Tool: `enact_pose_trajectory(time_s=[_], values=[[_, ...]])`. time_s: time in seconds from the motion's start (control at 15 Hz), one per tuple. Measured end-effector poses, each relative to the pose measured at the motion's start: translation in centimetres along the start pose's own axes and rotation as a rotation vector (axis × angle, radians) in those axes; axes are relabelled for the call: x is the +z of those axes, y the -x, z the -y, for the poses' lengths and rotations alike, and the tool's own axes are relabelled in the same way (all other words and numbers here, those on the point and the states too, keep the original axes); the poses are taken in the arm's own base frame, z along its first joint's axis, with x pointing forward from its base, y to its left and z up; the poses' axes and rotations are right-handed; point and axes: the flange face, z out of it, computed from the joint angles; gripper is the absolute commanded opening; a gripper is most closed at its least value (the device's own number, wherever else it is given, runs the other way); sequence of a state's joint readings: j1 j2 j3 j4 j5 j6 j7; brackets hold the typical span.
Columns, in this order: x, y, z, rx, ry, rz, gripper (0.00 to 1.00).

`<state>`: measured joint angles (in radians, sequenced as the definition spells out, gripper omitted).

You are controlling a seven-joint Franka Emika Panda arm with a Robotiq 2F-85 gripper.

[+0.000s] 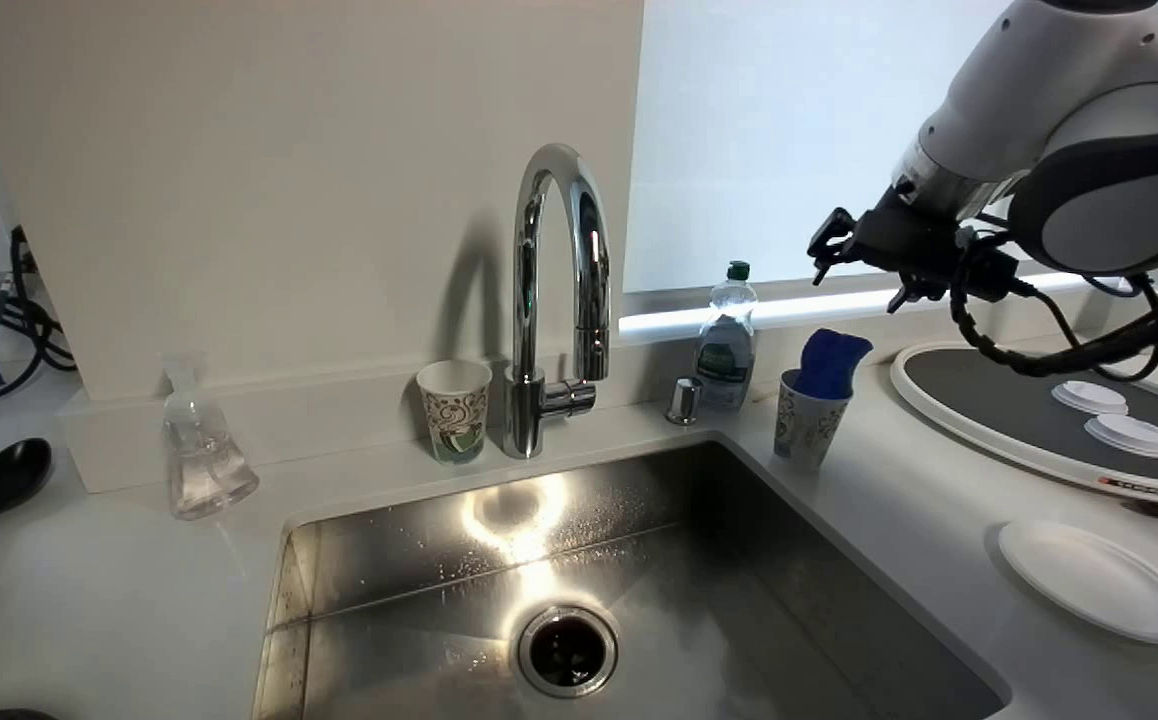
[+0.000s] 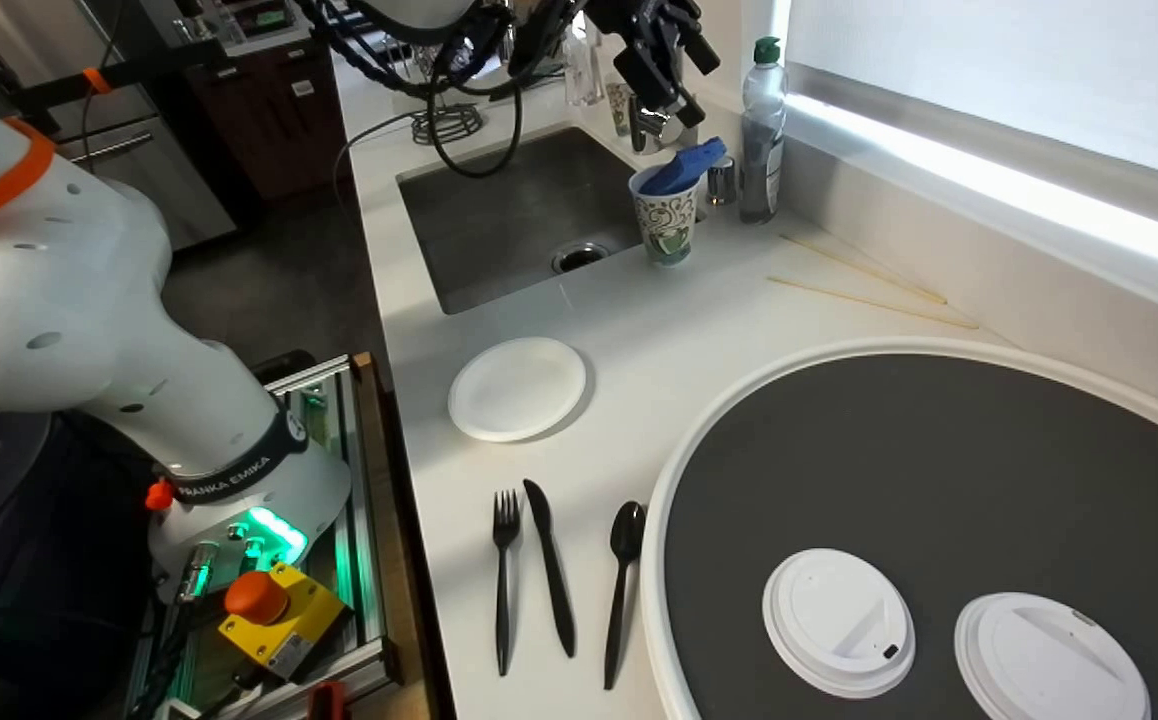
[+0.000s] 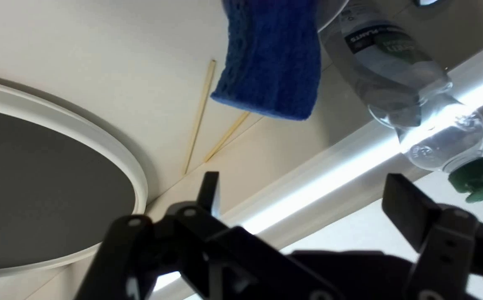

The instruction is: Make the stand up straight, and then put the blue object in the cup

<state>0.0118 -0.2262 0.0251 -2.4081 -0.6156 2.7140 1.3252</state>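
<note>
- Step in hand: prob. the last one, & it looks done. The blue sponge [image 1: 829, 364] is in the patterned cup [image 1: 809, 428], lower end inside, upper part sticking out above the rim, as in both exterior views.
- Standing-up part: cup rests on its base on the counter [image 2: 629, 330], mouth up, by the sink [image 1: 739, 600] corner, so that half reads as done too. It's prob. both "stand" & "cup" of the task.
- Hand: the gripper [image 3: 304, 193] is released, fingers [image 3: 410, 208] spread wide in the wrist view, nothing btwn them; it hangs in the air, apart from sponge & cup.
- Sponge leans out over the rim on one side; how deep it sits can't be told, cup wall hides it.
- Next move: no grasp called for, it seems. The arm [image 1: 1029, 90] shd back off up & away, fingers spread, w/o brushing the sponge top; a light, paper-looking cup w/ a tall load cd tip.
- Soap bottle [image 1: 726, 345] stands near the cup; in the wrist view its green cap [image 3: 475, 176] shows close to a fingertip, but depth is hard to judge, so the exit shd clear that too.
- If the cup did go over, both steps wd be due: upright 1st, then sponge in.
- Second patterned cup [image 1: 457, 410] by the faucet [image 1: 525, 400]: prob. not part of this, best left alone.
</note>
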Motion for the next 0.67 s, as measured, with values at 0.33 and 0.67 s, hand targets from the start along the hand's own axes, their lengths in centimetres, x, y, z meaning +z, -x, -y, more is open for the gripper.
enact_pose_trajectory(time_s=[0.33, 0.67], values=[[-1.8, -1.6, -0.3, -0.072, -0.066, 0.083, 1.00], [-3.8, -2.7, -1.1, -0.159, -0.104, 0.147, 1.00]])
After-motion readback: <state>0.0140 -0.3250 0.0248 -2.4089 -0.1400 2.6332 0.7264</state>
